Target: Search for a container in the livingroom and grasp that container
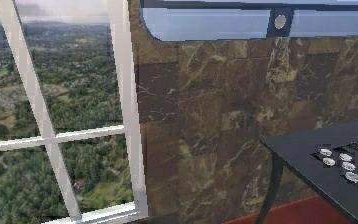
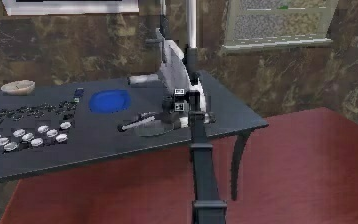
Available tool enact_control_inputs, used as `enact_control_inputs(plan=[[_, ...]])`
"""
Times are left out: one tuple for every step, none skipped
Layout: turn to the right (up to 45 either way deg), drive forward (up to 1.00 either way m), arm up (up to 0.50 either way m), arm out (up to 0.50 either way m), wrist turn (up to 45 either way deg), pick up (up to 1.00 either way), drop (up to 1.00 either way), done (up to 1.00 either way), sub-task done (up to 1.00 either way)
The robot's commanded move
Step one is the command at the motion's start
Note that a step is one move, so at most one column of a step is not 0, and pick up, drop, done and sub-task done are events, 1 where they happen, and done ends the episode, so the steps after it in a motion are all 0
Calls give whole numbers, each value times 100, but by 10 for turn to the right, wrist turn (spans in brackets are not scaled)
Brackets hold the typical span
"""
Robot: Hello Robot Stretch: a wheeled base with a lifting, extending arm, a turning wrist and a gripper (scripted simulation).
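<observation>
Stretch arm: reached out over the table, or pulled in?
Out. The arm runs from the picture's bottom edge up across the dark table; the gripper shows against the tabletop. Cannot tell whether it holds anything.

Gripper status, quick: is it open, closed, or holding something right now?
Gripper: open or closed cannot be told; its far end shows against the table, too unclear to tell whether it holds anything.

- The wall (image 1: pixel 217 110) is showing brown veined stone, faintly glossy.
- The table (image 2: pixel 97 142) is presenting a dark, smooth, matt top.
- The round pieces (image 2: pixel 27 138), at the tabletop's eight o'clock, are gleaming like silvery metal.
- The floor (image 2: pixel 307 165) is looking matt red.
</observation>
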Motion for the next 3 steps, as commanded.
enact_control_inputs(plan=[[0,0,16,0,0,0,0,0,0],[0,0,0,0,-450,0,0,0,0],[0,0,0,0,-270,0,0,0,0]])
